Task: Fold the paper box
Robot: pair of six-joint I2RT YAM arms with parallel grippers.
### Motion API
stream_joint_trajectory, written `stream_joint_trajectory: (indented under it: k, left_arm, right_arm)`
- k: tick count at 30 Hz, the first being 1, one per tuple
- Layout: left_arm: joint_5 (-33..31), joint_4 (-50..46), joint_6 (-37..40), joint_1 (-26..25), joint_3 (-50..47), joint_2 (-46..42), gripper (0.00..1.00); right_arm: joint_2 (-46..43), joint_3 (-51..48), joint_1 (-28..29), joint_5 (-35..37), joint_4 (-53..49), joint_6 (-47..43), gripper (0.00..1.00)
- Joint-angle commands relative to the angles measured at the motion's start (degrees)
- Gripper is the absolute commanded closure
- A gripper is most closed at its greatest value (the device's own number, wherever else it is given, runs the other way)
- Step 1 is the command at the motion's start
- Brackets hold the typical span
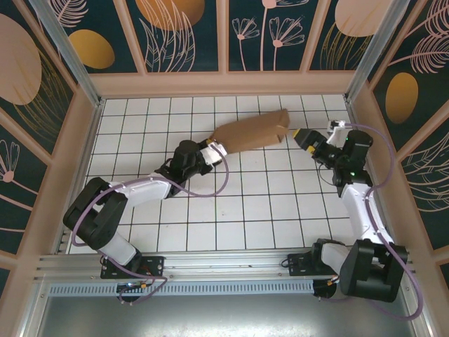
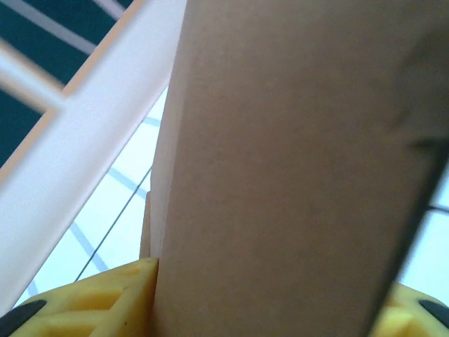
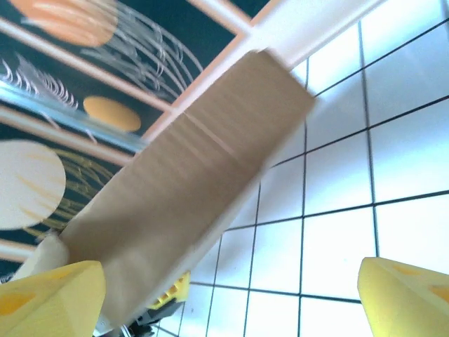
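Note:
The paper box (image 1: 249, 133) is a brown cardboard piece held off the tiled floor at the back middle. My left gripper (image 1: 214, 151) is shut on its left end. In the left wrist view the cardboard (image 2: 295, 161) runs up between the yellow fingers (image 2: 105, 302) of the left gripper (image 2: 259, 309). My right gripper (image 1: 303, 137) stands open just off the box's right end. In the right wrist view the box (image 3: 196, 182) runs diagonally past the left of its wide-apart fingertips (image 3: 49, 298), and nothing is gripped by the right gripper (image 3: 228, 295).
The white tiled floor (image 1: 231, 210) is walled by a pale frame with dark patterned panels (image 1: 182, 35) at the back and sides. The box hangs close to the back wall (image 1: 224, 84). The right arm's cable (image 1: 372, 189) loops near the right wall.

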Motion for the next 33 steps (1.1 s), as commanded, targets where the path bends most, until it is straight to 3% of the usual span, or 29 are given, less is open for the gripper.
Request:
stream_joint_trajectory:
  k: [1,4,8,13,20,25,33]
  left_arm:
    - [-6.72,3.24,-4.96,1.73,0.78,-1.02,0.68]
    - [-8.48,4.07,-3.94,1.72,0.56,-0.74,0.68]
    - [-8.19,0.40,-4.13,1.87,1.25,-1.27,0.68]
    - [-6.22,-13.21,-8.94,2.46,5.42,-2.92,0.68]
    - [-1.28,-34.12,-12.79,2.97,8.59,-8.64,0.68]
    - [5.54,-46.37,-13.17,3.49,10.36,-11.19,0.66]
    - [6.21,-64.87,-12.41,4.20,19.30,-9.78,0.67]
  right_arm:
    - [4.03,-2.55,-3.39,-7.11,5.27,11.48,0.07]
    - [3.95,-3.37,-5.91,-6.77,4.69,11.80,0.07]
    - [-0.21,-2.68,-6.75,-1.96,2.46,4.92,0.04]
    - [-4.36,-1.42,-5.24,2.04,2.95,-5.61,0.03]
    - [-5.81,6.43,-0.84,12.74,-4.10,-23.77,0.03]
    - [-4.64,11.01,6.55,16.44,-5.39,-34.77,0.03]
    - [0.48,18.45,14.84,18.45,-8.18,-49.45,0.03]
